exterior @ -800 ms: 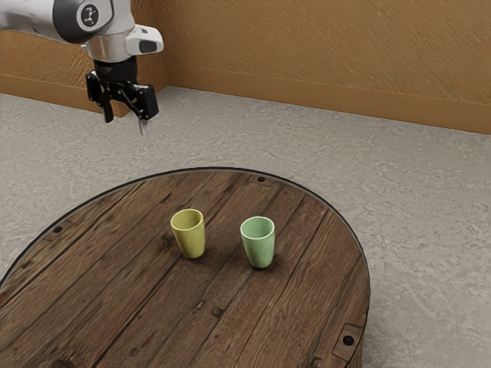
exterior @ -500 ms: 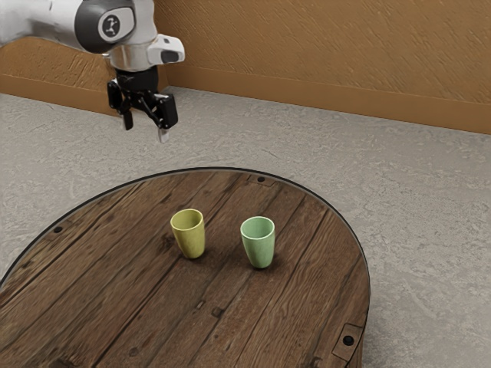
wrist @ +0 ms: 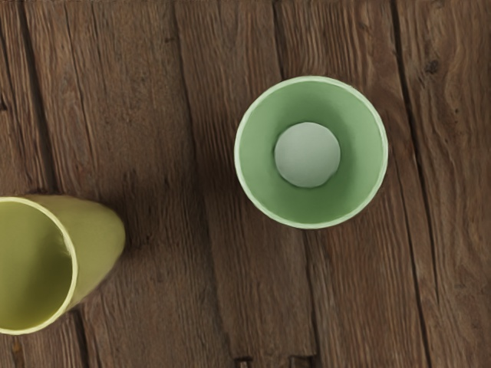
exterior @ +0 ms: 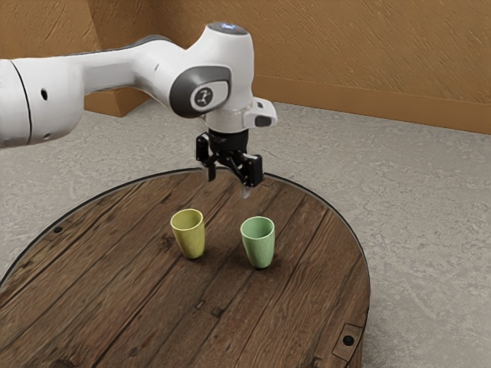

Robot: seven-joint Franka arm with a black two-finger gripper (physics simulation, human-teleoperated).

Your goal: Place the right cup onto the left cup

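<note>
Movement: since the earlier frames the arm (exterior: 115, 70) has reached farther toward the exterior view's right and the gripper (exterior: 229, 184) has come lower, now above the table (exterior: 115, 268); both cups are where they were.
Left rim: a fixing with a dark round head (exterior: 58, 229) sits just inside the table's rim, toward the exterior view's left.
Yellow cup: the yellow cup (exterior: 189, 236) stands upright and empty on the boards, inward from the far rim and well apart from the left rim. The wrist view shows its mouth and outer wall at a slant.
Jaws: spread wide, a clear gap between them, holding nothing; they hang above the cups' rims and touch neither cup.
Green cup: the green cup (exterior: 258, 245) stands upright and empty, near the yellow one but apart from it, closer to the table's right rim. The wrist view looks down into it, onto its pale inner base.
Stacking: neither cup is in or on the other; both stand on the table.
Right rim: a second fixing (exterior: 349, 340) lies by the near right part of the rim.
Surroundings: gray floor (exterior: 422, 192) beyond the table, brown wall (exterior: 368, 46) behind.
</note>
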